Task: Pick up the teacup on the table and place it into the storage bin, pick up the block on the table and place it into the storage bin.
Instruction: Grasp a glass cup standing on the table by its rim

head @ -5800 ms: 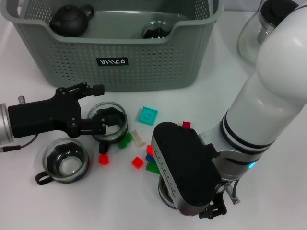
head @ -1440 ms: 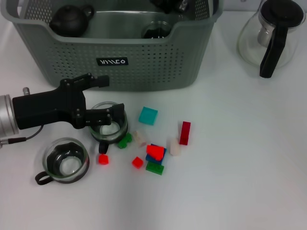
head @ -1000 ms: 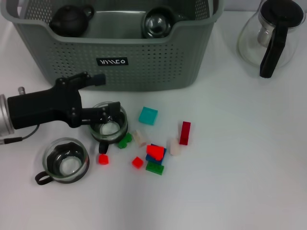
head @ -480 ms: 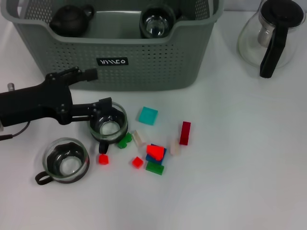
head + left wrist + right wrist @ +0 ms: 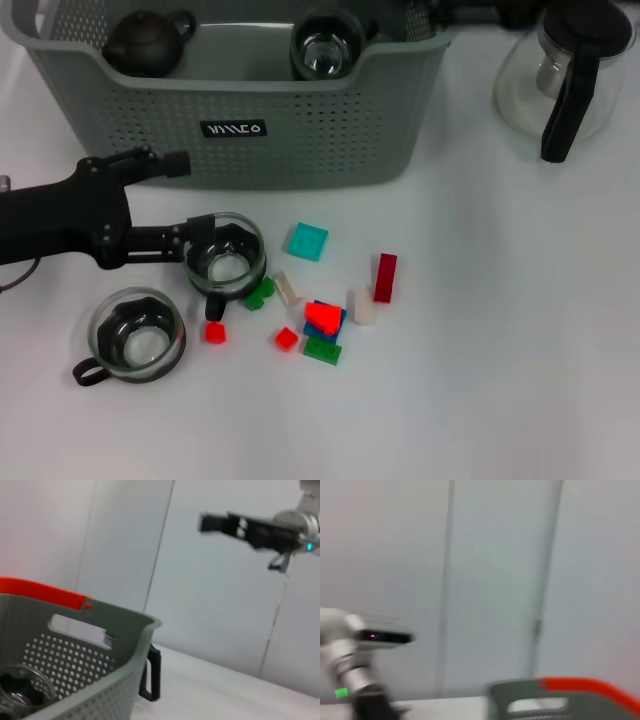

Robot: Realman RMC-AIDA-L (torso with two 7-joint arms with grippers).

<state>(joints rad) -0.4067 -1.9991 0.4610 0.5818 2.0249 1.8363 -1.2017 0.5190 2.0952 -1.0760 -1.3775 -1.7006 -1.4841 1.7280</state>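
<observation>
Left gripper [image 5: 178, 197] well above the worktop [image 5: 480, 330], fingers spread wide, gripping nothing, lower finger just beside a glass teacup [image 5: 226, 257]. Another teacup [image 5: 322, 48] sits in the storage bin [image 5: 300, 130]. Blocks [image 5: 322, 318] lie scattered nearby. Right gripper: can't tell.

Mostly plastic and glass here, all on a smooth matt white table [image 5: 520, 350].

The storage bin [image 5: 300, 130] is matt grey-green plastic with perforated walls. Inside it sit a dull black teapot [image 5: 145, 42] and a shiny clear glass teacup [image 5: 325, 48]. Just in front, two more glass cups [image 5: 226, 255] [image 5: 137, 335] glint beside glossy plastic blocks [image 5: 325, 320]. The left gripper [image 5: 175, 200] looks matt black.
</observation>
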